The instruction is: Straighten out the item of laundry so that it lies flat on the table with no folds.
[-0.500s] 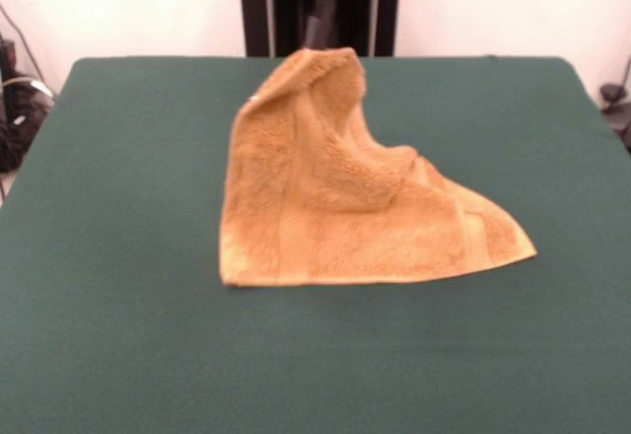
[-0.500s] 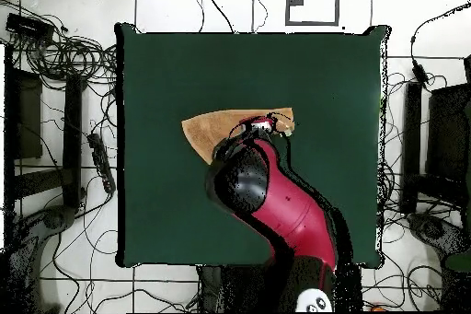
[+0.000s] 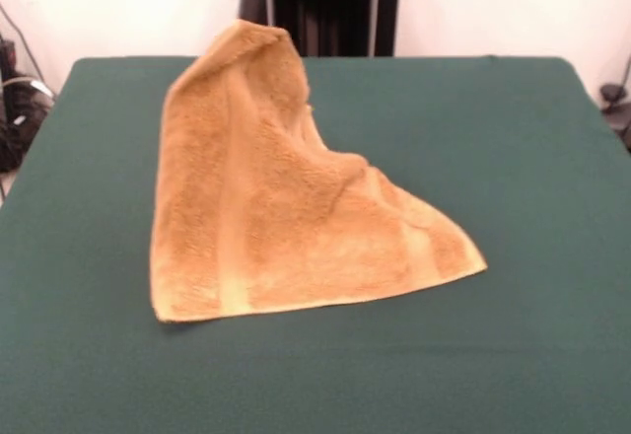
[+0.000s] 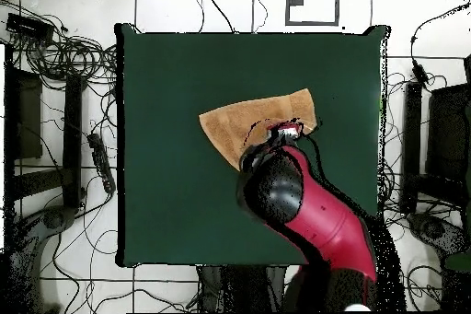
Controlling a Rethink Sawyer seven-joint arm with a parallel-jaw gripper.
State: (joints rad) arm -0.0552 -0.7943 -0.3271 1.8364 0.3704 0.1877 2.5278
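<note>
towel (image 3: 286,227) peak raised, gripper (image 4: 283,132) apparently behind (hidden)

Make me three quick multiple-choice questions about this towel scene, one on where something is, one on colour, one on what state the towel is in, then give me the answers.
1. Where does the towel's bottom edge rest?
A. on the table
B. on the floor
C. on a chair

2. What colour is the table top?
A. white
B. dark green
C. red

3. How does the towel stand?
A. spread flat
B. rolled into a tube
C. one corner lifted high, the rest draping down to the table

Answers: 1 A, its lower edge lies on the cloth top in the front view. 2 B, both views show dark green. 3 C, its peak rises at the far side while the base trails on the table.
</note>
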